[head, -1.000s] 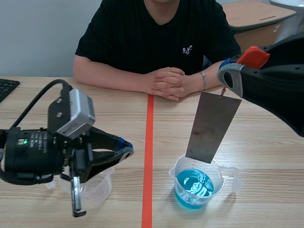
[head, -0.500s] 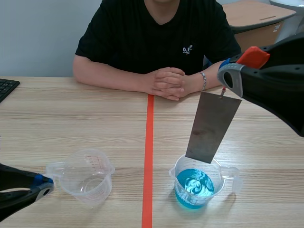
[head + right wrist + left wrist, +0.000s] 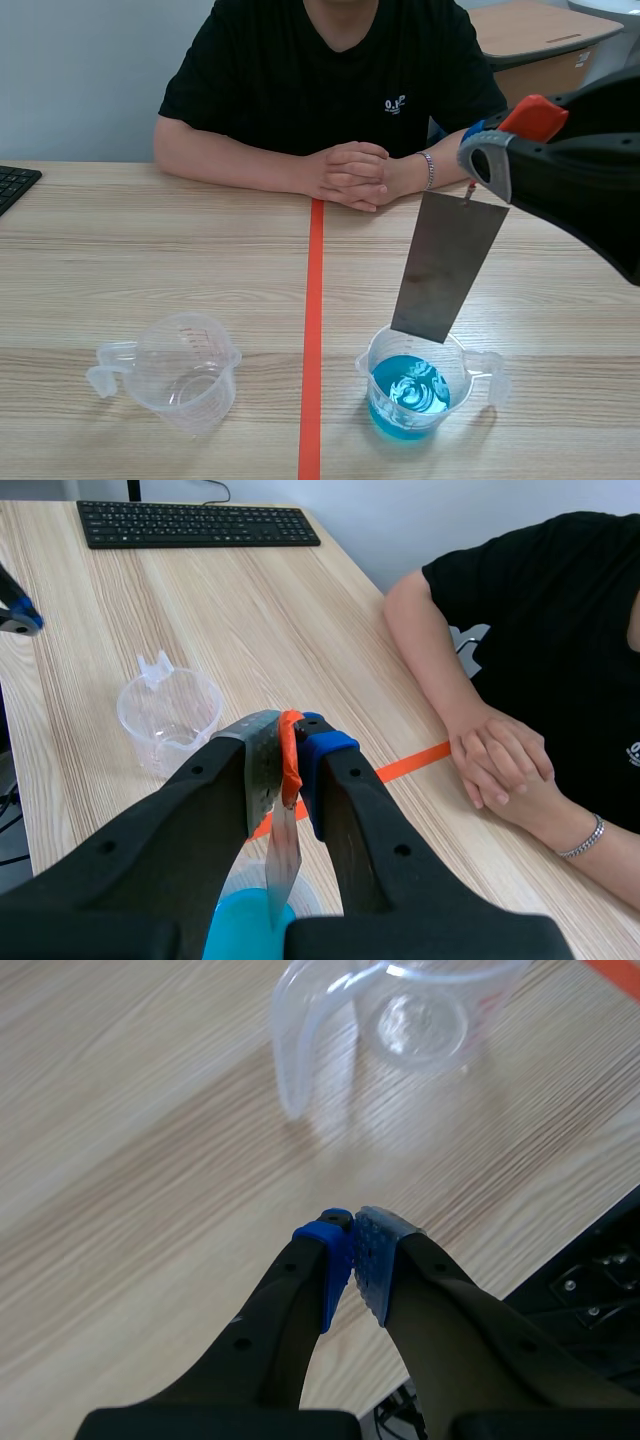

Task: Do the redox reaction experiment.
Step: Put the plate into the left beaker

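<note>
Nearest me, my left gripper (image 3: 352, 1238) has its fingers pressed together on nothing, with the empty clear measuring cup (image 3: 420, 1015) just ahead. On the right side, a second cup (image 3: 480, 362) holds blue liquid (image 3: 405, 400). My right gripper (image 3: 290, 750) pinches the red clip holding the grey metal plate (image 3: 447, 265), which hangs over that cup's mouth. Across the table rest a person's clasped hands (image 3: 350, 173).
</note>
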`<state>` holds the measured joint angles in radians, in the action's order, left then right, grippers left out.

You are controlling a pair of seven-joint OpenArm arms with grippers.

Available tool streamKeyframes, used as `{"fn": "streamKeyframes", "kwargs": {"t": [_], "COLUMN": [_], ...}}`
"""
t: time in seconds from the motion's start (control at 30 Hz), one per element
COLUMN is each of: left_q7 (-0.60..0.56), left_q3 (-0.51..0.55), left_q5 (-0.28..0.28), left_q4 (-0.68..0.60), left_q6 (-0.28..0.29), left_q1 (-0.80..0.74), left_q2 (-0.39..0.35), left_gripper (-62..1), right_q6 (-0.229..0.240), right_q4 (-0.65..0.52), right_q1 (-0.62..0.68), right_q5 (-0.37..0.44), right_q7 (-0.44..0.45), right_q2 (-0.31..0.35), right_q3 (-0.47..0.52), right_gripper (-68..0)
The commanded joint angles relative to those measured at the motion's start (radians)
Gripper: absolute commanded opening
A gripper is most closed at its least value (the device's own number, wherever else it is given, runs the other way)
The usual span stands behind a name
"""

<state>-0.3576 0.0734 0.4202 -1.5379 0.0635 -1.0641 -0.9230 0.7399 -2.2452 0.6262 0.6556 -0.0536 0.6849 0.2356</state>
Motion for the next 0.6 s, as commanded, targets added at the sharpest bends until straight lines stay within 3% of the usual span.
{"fn": "streamKeyframes", "kwargs": {"t": [0.0, 0.23, 0.57], "left_q7": [-0.019, 0.007, 0.085], "left_q3": [0.003, 0.021, 0.021], "left_q5": [0.003, 0.003, -0.019], "left_q4": [-0.001, 0.039, 0.099], "left_q6": [0.006, -0.002, -0.003], "left_q1": [-0.014, -0.08, -0.105], "left_q2": [0.043, 0.205, 0.381], "left_gripper": [-56.7, -56.7, -56.7], "right_q6": [0.006, 0.006, -0.018], "right_q4": [-0.017, -0.017, -0.017], "right_q1": [-0.013, -0.063, -0.19], "right_q5": [0.011, 0.011, 0.01], "right_q7": [0.014, 0.014, -0.035], "right_q2": [0.008, 0.008, 0.008], "right_q3": [0.006, -0.016, -0.154], "right_gripper": [-65.8, -65.8, -65.8]}}
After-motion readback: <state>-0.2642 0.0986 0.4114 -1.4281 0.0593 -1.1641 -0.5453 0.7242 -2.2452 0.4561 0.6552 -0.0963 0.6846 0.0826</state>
